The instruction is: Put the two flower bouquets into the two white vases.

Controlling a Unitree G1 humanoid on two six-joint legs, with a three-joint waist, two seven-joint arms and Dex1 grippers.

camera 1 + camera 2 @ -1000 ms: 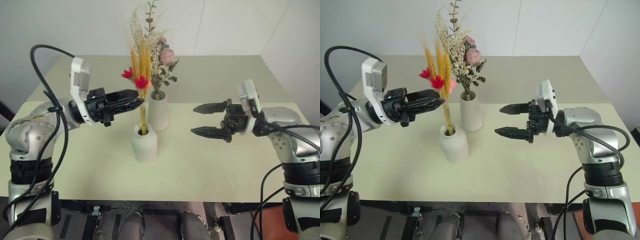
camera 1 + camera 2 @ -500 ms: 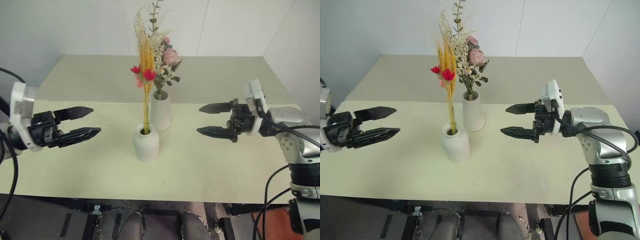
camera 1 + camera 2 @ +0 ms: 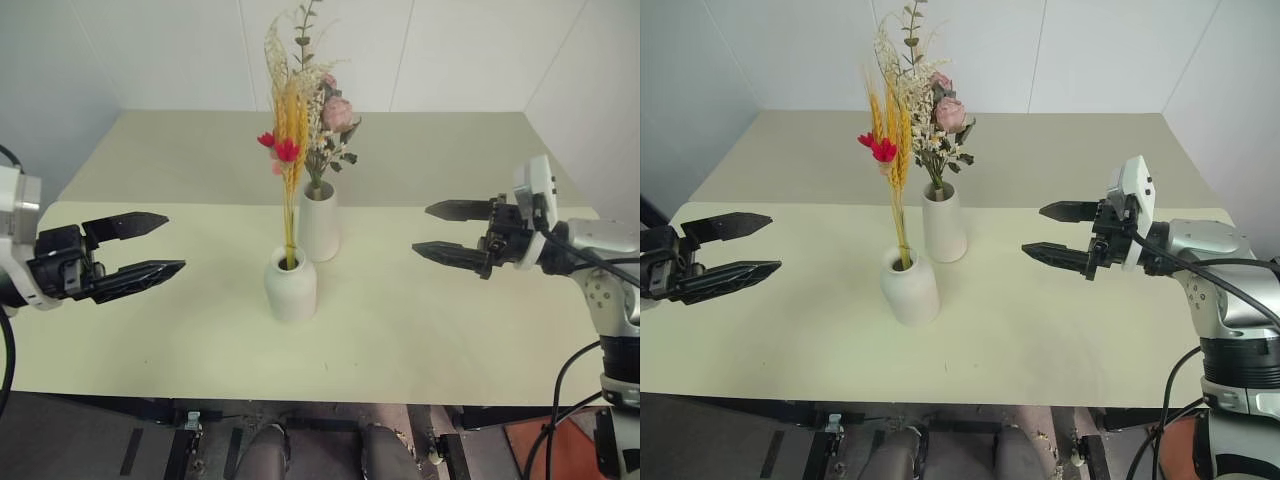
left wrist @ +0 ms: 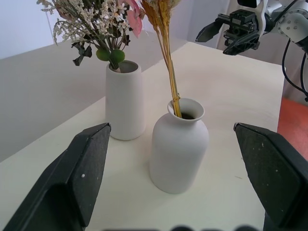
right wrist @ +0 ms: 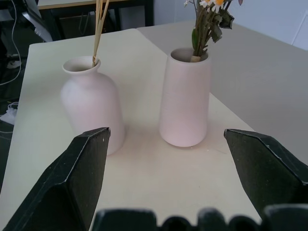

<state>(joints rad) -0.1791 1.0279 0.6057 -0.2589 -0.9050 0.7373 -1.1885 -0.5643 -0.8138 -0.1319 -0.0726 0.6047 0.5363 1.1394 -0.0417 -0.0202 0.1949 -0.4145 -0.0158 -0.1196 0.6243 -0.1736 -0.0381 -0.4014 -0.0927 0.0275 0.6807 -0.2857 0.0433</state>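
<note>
The taller white vase [image 3: 318,221] stands mid-table and holds the bushy cream, pink and green bouquet [image 3: 325,110]. Just in front of it, the shorter round vase [image 3: 290,285] with a narrow neck holds the thin yellow stalks with red blossoms [image 3: 287,150]. My left gripper [image 3: 150,245] hovers open at the table's left side, well apart from both vases, with nothing in it. My right gripper [image 3: 445,230] hovers open on the right, also empty. Both vases also appear close up, the round vase [image 4: 178,144] and the taller vase [image 5: 185,97].
The pale table [image 3: 400,330] has bare surface around the vases and toward its front edge. White walls close off the back and both sides.
My left gripper has let go of the yellow stalks, opened and pulled back to the left. The stalks now stand alone in the round vase. My right gripper has drifted slightly to the right.
</note>
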